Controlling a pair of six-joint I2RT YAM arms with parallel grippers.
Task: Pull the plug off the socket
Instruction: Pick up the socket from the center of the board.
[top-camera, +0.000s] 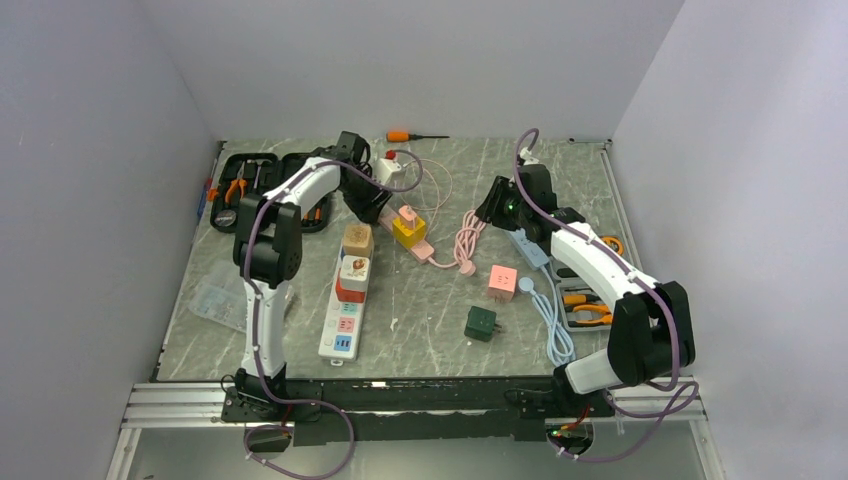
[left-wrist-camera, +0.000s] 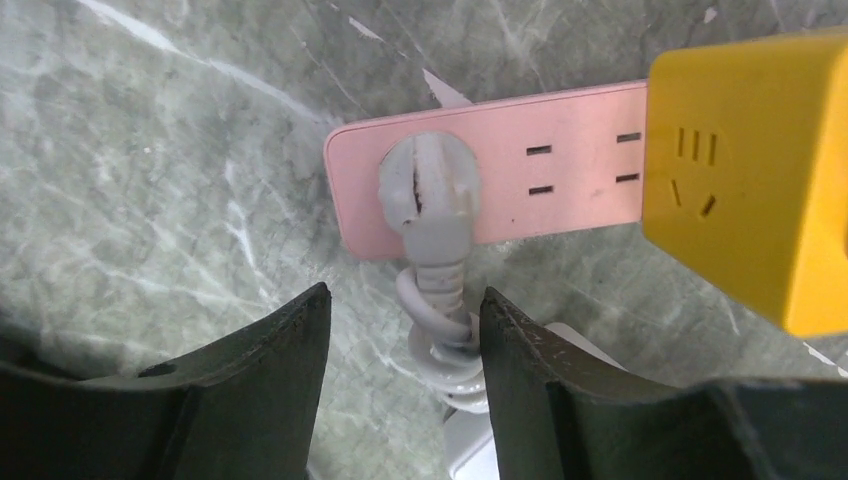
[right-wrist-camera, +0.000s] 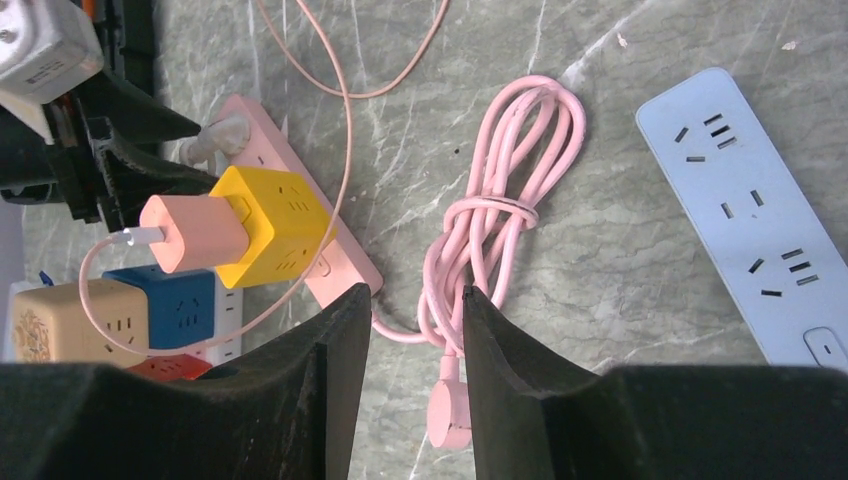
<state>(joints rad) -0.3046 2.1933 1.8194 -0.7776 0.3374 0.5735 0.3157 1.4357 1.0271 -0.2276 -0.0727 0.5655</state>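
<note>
While my left jaws stand released, flanking its cord, the grey plug sits in the pink strip. My right jaws gape over a coiled pink cable.

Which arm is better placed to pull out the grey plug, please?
The left: its open claw faces the grey plug in the pink power strip; the right claw hovers over a coiled cable.

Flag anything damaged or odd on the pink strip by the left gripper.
The grey plug seated at the end of the pink power strip shows a dark jagged line down its face, like a crack or split seam. The left gripper is open, short of it.
</note>
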